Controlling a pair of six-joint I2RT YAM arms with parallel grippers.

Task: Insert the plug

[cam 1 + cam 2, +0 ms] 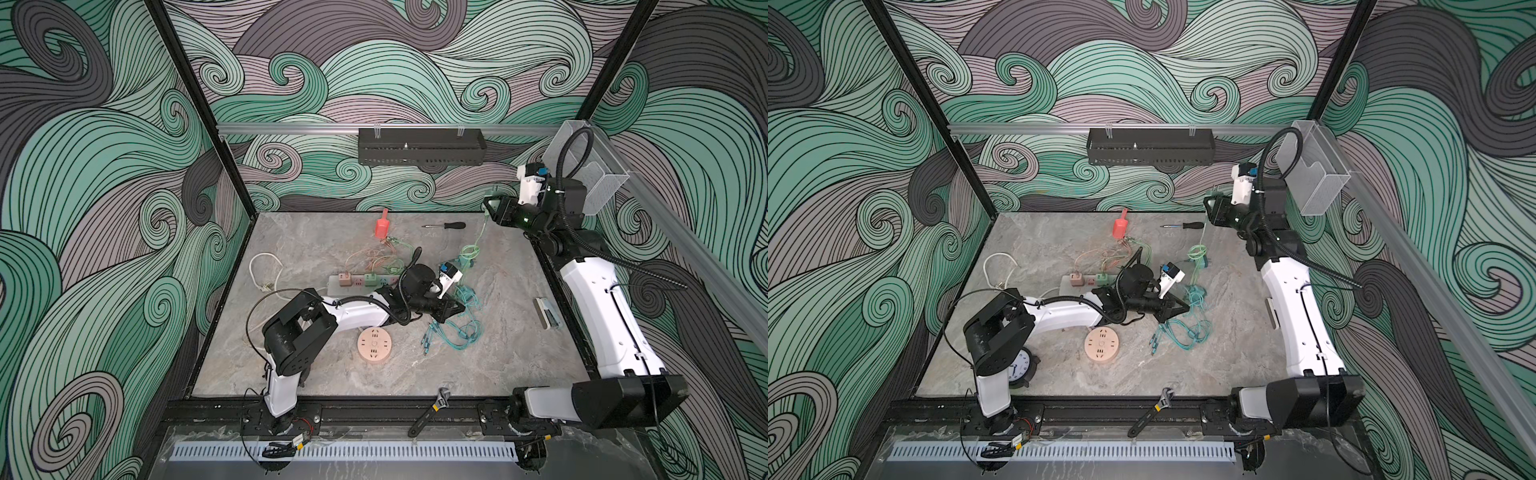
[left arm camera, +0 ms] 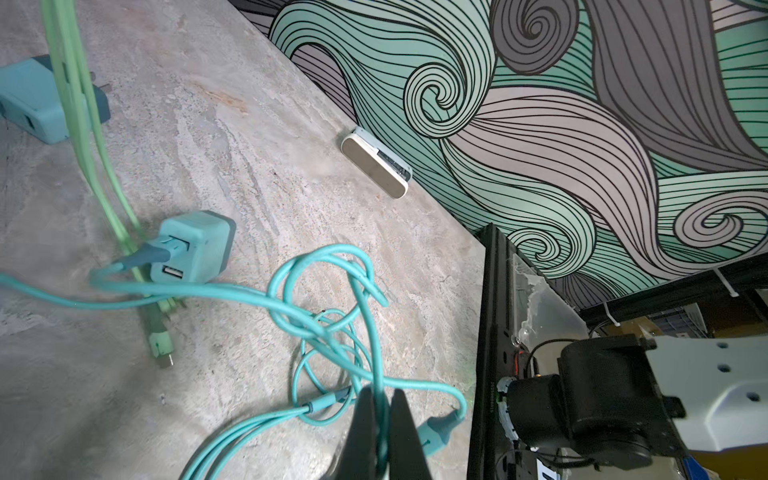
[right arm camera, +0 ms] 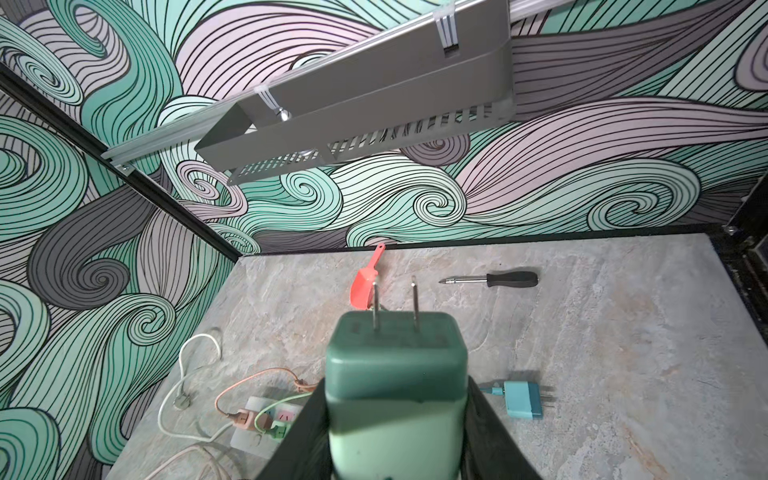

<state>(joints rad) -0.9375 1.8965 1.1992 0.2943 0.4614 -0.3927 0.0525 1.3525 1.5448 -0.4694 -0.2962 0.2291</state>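
Fingers (image 3: 482,432) of my right gripper (image 3: 395,419) clamp the green plug (image 3: 395,365) by its sides, prongs pointing away, held in the air near the table's (image 1: 316,249) far right corner. Left gripper (image 2: 382,411) is pinched tight on a teal cable (image 2: 320,299) low over the table. I see the strip (image 1: 365,282) well apart from the plug, on the table beside the left arm.

The power strip (image 1: 336,286) vanishes at its three-o'clock end under the left arm (image 1: 357,311); at seven o'clock on the table (image 1: 1183,374), a clock (image 1: 1022,365) peeks half-hidden behind that arm's base.
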